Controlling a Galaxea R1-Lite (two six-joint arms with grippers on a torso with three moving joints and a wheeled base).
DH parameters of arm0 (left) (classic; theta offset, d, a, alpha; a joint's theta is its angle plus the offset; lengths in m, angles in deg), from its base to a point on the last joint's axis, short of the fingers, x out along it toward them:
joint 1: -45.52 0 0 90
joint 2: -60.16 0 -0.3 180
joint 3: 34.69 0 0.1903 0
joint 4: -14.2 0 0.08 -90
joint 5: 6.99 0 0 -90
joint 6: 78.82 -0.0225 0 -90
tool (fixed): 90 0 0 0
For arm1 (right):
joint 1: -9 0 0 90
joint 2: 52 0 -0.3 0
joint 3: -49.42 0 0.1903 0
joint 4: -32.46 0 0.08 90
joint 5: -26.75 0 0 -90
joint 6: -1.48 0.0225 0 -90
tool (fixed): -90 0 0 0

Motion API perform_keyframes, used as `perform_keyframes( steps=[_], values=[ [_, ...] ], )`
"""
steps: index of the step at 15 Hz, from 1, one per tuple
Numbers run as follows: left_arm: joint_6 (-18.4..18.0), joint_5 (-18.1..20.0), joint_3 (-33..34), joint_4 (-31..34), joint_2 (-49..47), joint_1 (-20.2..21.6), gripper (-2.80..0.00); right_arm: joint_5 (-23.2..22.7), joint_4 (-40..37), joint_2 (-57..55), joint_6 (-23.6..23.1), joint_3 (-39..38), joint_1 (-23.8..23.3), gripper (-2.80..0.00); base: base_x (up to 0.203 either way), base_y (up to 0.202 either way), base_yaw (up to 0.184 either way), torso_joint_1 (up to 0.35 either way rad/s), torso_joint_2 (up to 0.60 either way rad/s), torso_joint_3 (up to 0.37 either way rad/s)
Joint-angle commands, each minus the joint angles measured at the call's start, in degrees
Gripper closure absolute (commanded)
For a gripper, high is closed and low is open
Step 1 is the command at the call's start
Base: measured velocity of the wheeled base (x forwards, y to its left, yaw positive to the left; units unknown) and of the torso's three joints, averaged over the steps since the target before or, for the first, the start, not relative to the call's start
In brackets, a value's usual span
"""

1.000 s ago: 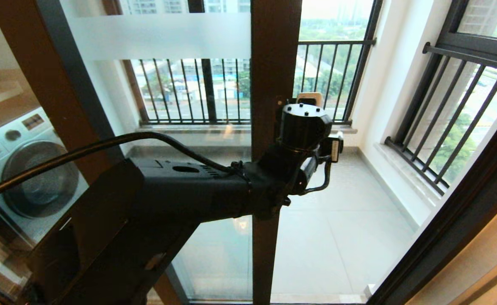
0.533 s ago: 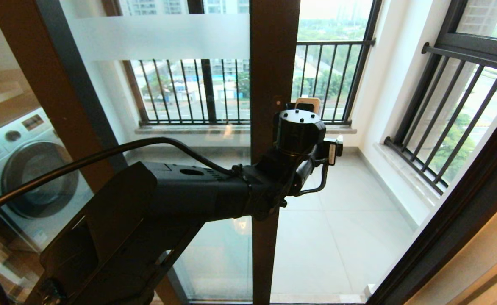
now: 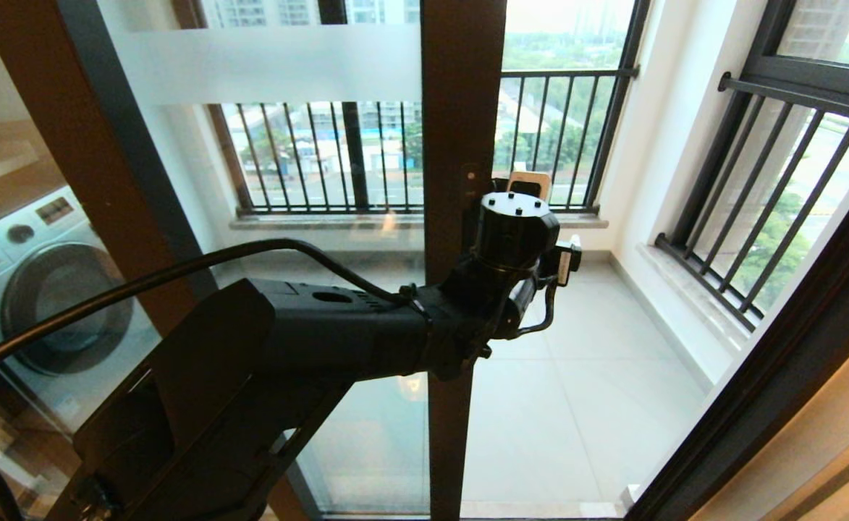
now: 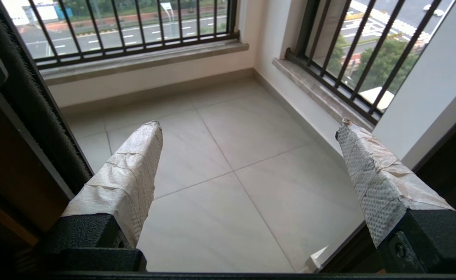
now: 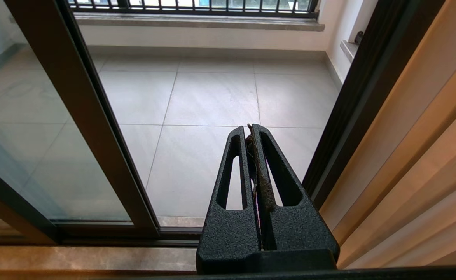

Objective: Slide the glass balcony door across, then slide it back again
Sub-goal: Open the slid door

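Observation:
The glass balcony door has a dark brown frame and a frosted white band near its top. It stands partly slid across, with the doorway open to its right. My left arm reaches to the door's free upright edge, its wrist right beside that edge. The left gripper is open, its taped fingers spread wide with only floor tiles between them; the door's edge runs just beside one finger. The right gripper is shut and empty, low by the door track.
A washing machine shows behind the glass on the left. Black-barred railings line the balcony's windows above the tiled floor. The dark door jamb and a tan-orange curtain bound the right side.
The door's upright edge and my left arm have shifted slightly to the left together. The right arm has not moved.

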Motion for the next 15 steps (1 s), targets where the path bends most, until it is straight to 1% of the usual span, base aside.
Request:
perform_keyframes(
  steps=[1,5,11,15],
  values=[
    [0.06,-0.69,0.06,-0.19,0.80,0.12,-2.80,-0.05,0.02,-0.07,-0.04,0.00,0.00,0.00,0.000,0.000,0.000,0.000,0.00,0.000],
    [0.06,-1.49,0.14,-0.11,1.36,0.29,-2.80,-0.05,0.00,-0.07,-0.04,0.00,0.00,0.00,0.000,0.000,0.000,0.000,0.00,0.000],
    [0.15,-1.68,0.54,-0.19,1.67,2.22,-2.80,-0.05,0.02,-0.07,-0.04,0.00,0.00,0.00,0.000,0.000,0.000,0.000,0.00,0.000],
    [0.24,-3.09,1.34,-0.19,2.17,2.80,-2.80,-0.05,0.02,-0.07,-0.04,0.00,0.00,0.00,0.000,0.000,0.000,0.000,0.00,0.000]
  ],
)
